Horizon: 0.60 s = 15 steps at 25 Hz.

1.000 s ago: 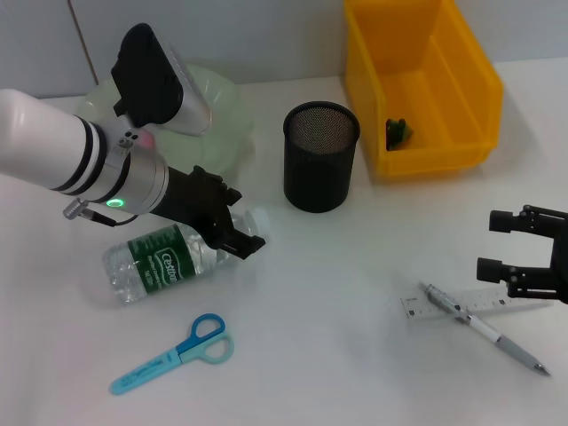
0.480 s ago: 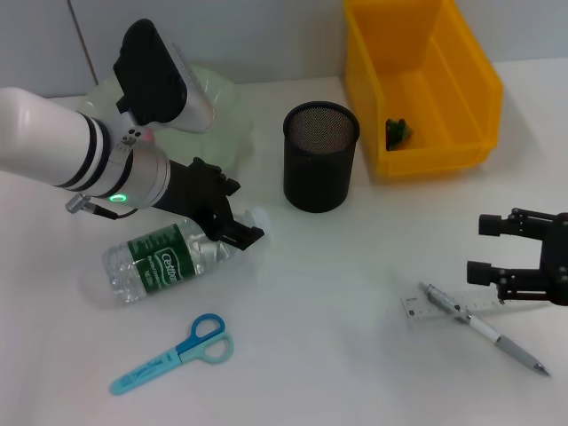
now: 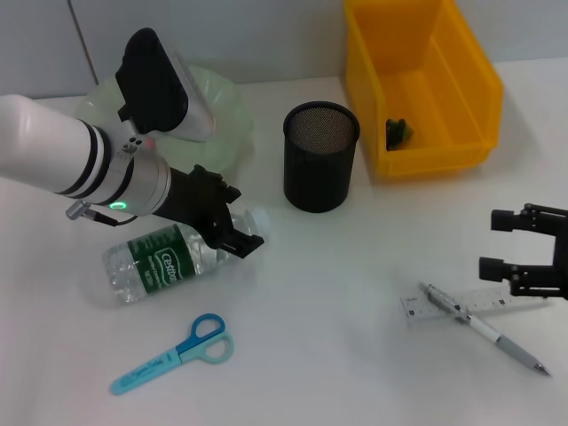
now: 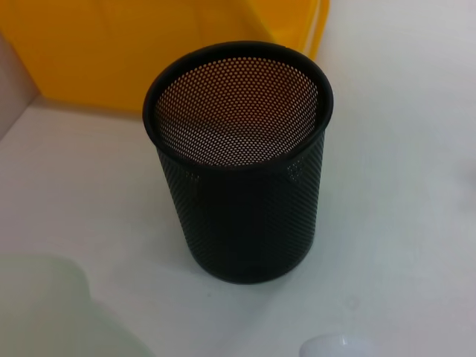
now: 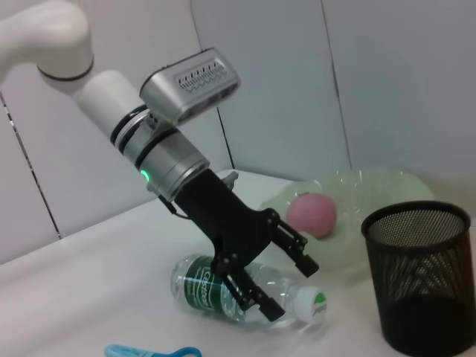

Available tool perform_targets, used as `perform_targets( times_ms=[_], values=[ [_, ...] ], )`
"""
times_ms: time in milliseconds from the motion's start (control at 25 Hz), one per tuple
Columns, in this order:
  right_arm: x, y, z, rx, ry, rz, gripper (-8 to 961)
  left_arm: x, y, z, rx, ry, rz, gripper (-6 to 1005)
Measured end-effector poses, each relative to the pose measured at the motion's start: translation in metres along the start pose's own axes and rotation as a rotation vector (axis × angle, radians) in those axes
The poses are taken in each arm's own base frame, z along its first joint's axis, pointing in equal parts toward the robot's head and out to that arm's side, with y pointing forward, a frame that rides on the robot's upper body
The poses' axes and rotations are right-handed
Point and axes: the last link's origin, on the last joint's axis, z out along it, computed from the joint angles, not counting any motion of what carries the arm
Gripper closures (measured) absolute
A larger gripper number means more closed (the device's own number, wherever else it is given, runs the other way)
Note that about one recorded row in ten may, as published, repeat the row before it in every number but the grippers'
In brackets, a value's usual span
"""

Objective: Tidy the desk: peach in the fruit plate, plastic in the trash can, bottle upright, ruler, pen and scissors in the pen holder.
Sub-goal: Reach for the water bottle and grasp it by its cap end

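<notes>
Left tool [image 3: 238, 232] open astride lying bottle [image 3: 173, 258] neck.

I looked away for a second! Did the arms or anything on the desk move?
The left gripper lifted off a little, then dipped back to the bottle's neck, jaws open around it. The right gripper slid inward, then back out. The bottle, scissors, pen, ruler and holder stayed put.

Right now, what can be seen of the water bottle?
The water bottle is clear plastic with a green label and a white cap. It lies on its side on the white desk, cap toward the black mesh pen holder, not yet upright. The left end effector is open, its fingers straddling the bottle's neck end. Whether they touch it cannot be told.
</notes>
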Motion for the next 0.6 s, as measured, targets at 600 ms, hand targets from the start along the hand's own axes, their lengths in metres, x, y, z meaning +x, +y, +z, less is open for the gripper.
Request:
perform_targets(
  times_ms=[600],
  values=[
    [-0.0083, -0.0020, 0.0052, -0.012, -0.006, -0.008, 150, -0.0077, 0.0040, 0.0038, -0.017, -0.017, -0.006, 170]
  ],
)
